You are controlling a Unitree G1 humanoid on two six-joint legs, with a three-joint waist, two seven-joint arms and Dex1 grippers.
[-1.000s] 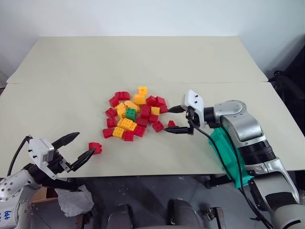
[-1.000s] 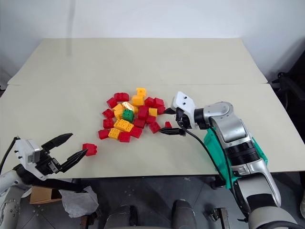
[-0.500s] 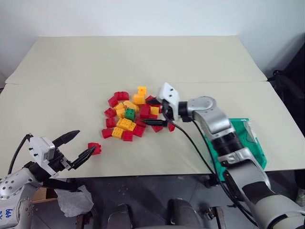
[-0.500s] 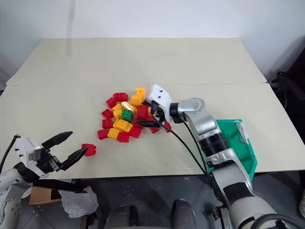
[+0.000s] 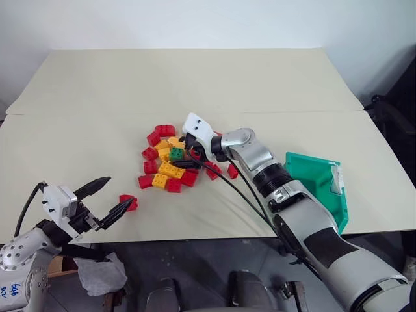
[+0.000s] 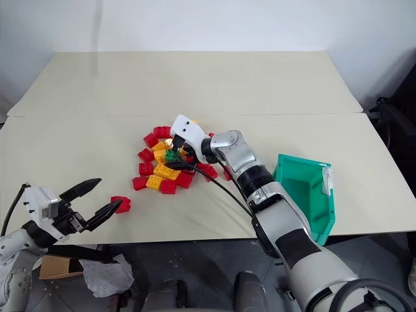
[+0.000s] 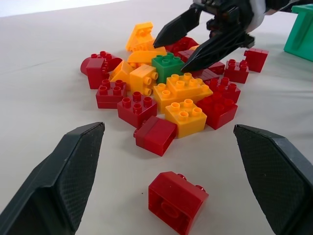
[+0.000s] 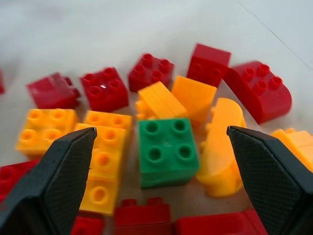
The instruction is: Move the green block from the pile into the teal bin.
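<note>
The right gripper (image 7: 195, 39) reached into the pile (image 5: 174, 159) with its jaws set wide apart and nothing between them but air. The green block (image 8: 166, 151) sat on the worktop (image 5: 195, 84) straight ahead of those jaws, centred in the gap between the two fingertips, studs up, not touched by either. Yellow bricks (image 8: 100, 147) lay against it on one side and a rounded yellow piece (image 8: 222, 147) on the other, with red bricks (image 8: 105, 88) beyond. In the left wrist view one fingertip hung just above the block and the other just beside it.

The teal bin (image 5: 317, 185) stood well apart from the jaws, behind the right forearm at the near edge of the worktop, flat on its base.

The left gripper (image 5: 104, 200) hovered at the near edge with its jaws also spread wide and empty. A lone red brick (image 7: 176, 200) lay between its fingertips, clear of both, with the pile farther ahead.
</note>
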